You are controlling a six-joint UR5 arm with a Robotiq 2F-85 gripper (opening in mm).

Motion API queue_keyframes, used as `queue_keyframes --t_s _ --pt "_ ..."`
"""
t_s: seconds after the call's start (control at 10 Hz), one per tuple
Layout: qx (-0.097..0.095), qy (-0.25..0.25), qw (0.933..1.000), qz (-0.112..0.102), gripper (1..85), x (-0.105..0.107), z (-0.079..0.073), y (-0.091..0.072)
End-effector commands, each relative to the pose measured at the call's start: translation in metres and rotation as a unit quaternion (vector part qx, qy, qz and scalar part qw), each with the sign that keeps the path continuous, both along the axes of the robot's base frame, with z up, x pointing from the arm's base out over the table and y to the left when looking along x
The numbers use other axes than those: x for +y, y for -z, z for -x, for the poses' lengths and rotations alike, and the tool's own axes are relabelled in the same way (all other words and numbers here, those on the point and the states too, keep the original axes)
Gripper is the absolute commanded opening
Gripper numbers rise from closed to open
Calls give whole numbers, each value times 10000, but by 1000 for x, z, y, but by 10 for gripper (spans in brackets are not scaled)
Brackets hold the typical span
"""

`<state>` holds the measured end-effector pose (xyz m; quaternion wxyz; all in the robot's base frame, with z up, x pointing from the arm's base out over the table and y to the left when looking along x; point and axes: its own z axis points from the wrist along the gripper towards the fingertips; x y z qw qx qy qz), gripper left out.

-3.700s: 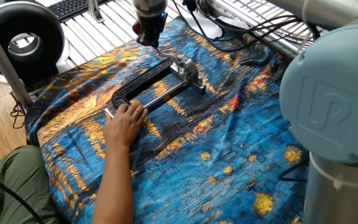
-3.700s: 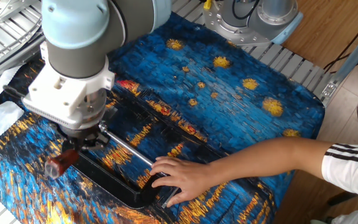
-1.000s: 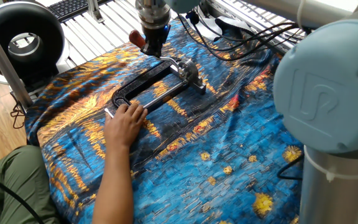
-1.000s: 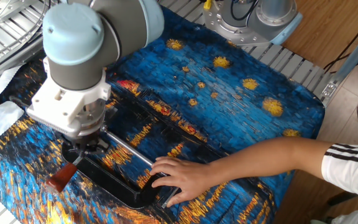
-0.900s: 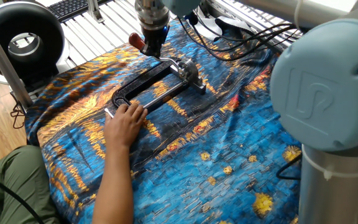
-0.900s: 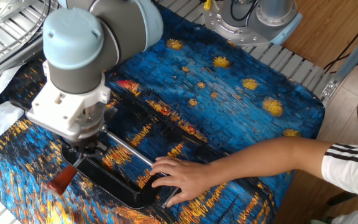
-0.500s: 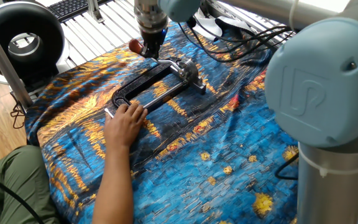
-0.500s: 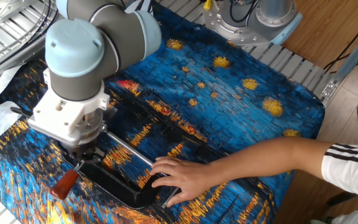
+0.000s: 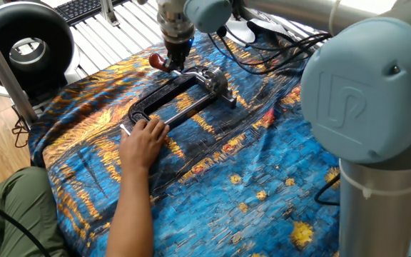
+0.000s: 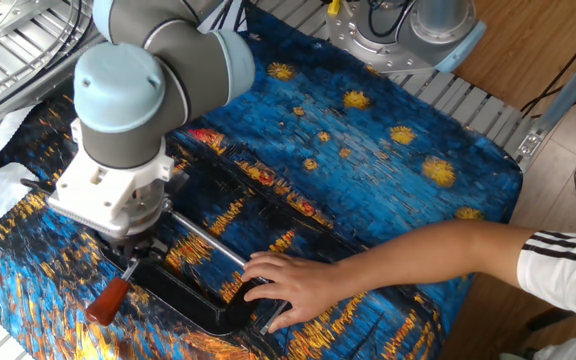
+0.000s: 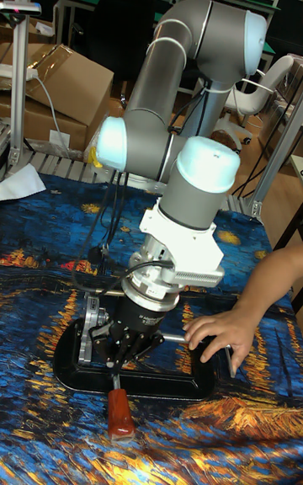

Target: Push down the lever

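The lever is seen lying low, its red-brown knob projecting outward from the near edge of the black clamp frame, close above the blue and gold patterned cloth by which the worktop is covered. The gripper is held directly over the lever's silver arm, at the frame's clamp-head end. The fingers are clenched. The opposite end of the frame is pressed down by a person's hand.
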<state>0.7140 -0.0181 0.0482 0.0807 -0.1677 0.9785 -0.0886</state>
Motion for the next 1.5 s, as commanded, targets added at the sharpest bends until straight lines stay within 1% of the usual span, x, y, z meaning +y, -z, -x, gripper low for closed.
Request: queue_keyframes --t_s 0.0,0.2,0.3,0.4,0.5,0.6,0.7,0.8,0.9,1.0,1.1,1.2,1.3,1.4 --pt "369 35 9988 305 10 -18 22 -15" --pt "567 141 9975 403 10 -21 40 -34" --pt "720 358 9964 282 10 -16 56 -43" --pt "874 656 9940 60 10 -8 75 -51" --pt "1015 993 9898 -130 10 0 94 -61" --pt "1070 1268 9857 -286 10 5 109 -69" --pt "1095 1531 9806 -549 10 16 123 -75" --pt "1118 1699 9763 -744 10 25 132 -79" --pt "1122 1822 9731 -856 10 32 140 -84" --pt "1075 1840 9732 -865 10 34 146 -89" --pt "969 1858 9729 -980 10 42 146 -94" --pt "940 1912 9717 -1020 10 48 147 -98" --pt "920 1990 9713 -918 10 48 145 -101" --pt "880 2063 9709 -844 10 47 141 -101"
